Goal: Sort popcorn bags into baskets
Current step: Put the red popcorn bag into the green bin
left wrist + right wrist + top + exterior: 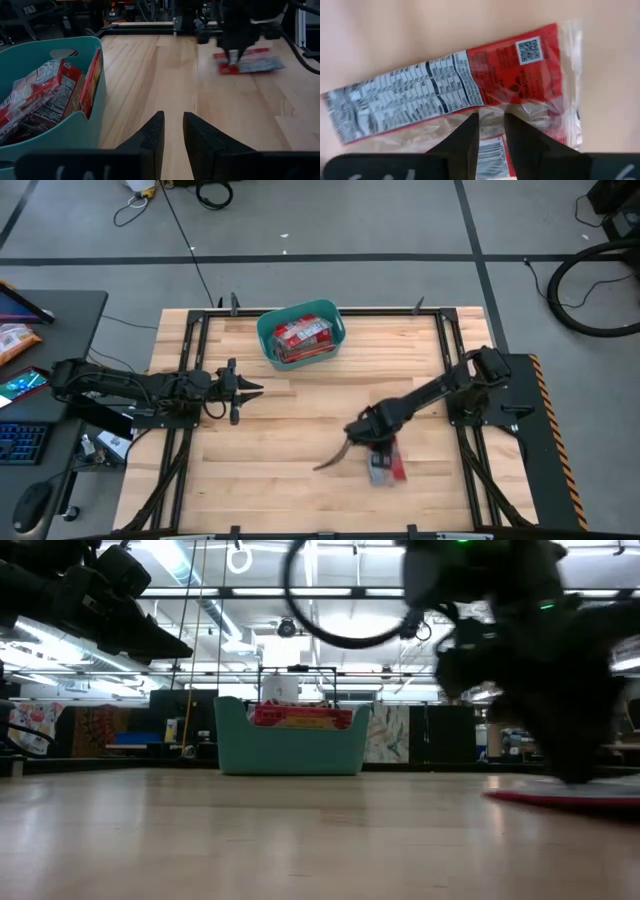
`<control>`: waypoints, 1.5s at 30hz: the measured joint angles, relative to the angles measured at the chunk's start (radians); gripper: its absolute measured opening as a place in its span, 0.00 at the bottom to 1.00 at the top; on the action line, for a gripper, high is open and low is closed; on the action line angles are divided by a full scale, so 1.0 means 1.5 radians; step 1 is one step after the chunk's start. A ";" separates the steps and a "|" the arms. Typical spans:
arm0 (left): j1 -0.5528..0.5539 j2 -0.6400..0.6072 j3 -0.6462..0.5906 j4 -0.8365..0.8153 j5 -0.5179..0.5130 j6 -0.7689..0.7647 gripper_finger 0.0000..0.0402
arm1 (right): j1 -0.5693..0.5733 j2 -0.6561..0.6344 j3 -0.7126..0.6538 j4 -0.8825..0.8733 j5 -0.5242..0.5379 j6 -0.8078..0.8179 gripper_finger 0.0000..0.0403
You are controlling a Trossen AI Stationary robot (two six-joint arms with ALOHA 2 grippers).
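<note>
- One popcorn bag [455, 95] is lying flat on the table [300, 440], right gripper [491, 131] touching it, narrowly parted, moving it along.
- Left gripper [172, 131] is waiting slightly parted, empty, beside the bag-filled teal basket [75, 130].

I am logging a table [300, 430] showing as pale planked wood, smooth with a soft sheen. The basket [268, 338] is reading as teal moulded plastic, smooth and semi-matt. The popcorn bag [470, 85] on the table is looking like glossy crinkled film, part clear, part printed red and white. Both grippers' fingers [150, 137] are appearing as matt black plastic.
</note>
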 joint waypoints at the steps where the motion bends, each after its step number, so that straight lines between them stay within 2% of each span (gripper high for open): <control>1: 0.000 0.000 0.000 0.000 0.000 0.000 0.19 | -0.011 0.001 0.010 0.001 0.037 -0.013 0.25; 8: 0.000 0.000 0.000 0.000 0.000 0.000 0.19 | -0.077 0.004 0.075 0.065 0.345 -0.139 0.22; 11: 0.000 0.000 0.000 -0.001 0.000 0.000 0.19 | -0.103 0.004 0.099 0.096 0.404 -0.185 0.22; 13: 0.000 0.000 0.000 -0.001 0.000 0.000 0.19 | -0.115 0.004 0.120 0.108 0.400 -0.214 0.22; 19: 0.000 0.000 0.000 -0.002 0.000 0.003 0.19 | -0.102 0.004 0.139 0.123 0.308 -0.320 0.22; 24: 0.000 0.000 0.000 -0.002 0.000 0.001 0.19 | -0.066 0.008 0.130 0.122 0.278 -0.335 0.24; 28: 0.000 0.000 0.000 -0.001 0.000 0.000 0.19 | -0.033 0.008 0.110 0.110 0.270 -0.299 0.32; 32: 0.000 0.000 0.000 -0.001 0.000 0.000 0.19 | -0.001 0.008 0.087 0.106 0.293 -0.281 0.43; 38: 0.000 0.000 0.000 -0.001 0.000 0.000 0.19 | 0.036 0.008 0.050 0.112 0.381 -0.282 0.58; 45: 0.000 0.000 0.000 -0.001 0.000 0.000 0.19 | 0.040 0.008 -0.002 0.147 0.397 -0.284 0.61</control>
